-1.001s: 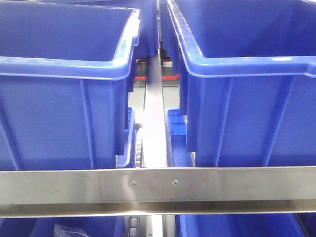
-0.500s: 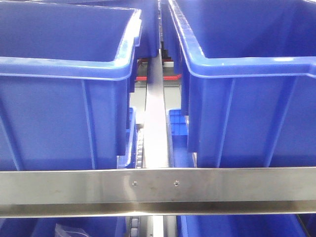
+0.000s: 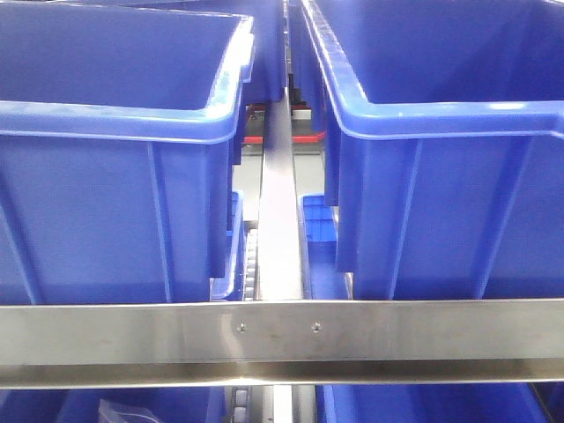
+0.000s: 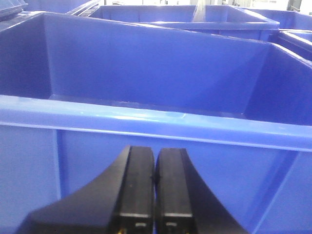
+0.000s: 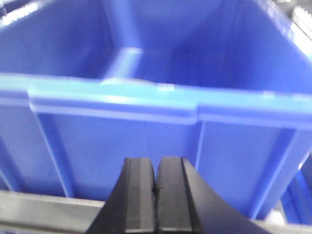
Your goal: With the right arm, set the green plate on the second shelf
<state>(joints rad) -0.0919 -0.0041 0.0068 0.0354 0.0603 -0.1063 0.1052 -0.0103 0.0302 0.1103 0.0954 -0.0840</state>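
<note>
Exterior front-facing: two blue bins (image 3: 115, 176) flank a steel rail (image 3: 282, 339); no green plate visible. Left wrist: left gripper (image 4: 155, 195) clenched, empty, facing a bin. Right wrist: right gripper (image 5: 156, 195) likewise clenched, empty; it should locate the plate first.

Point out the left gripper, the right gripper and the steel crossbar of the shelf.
left gripper (image 4: 154, 187): left wrist view, seam between its shut fingers.
right gripper (image 5: 155, 190): right wrist view, seam between its shut fingers.
steel crossbar (image 3: 397, 339): front view, flat front face.
</note>
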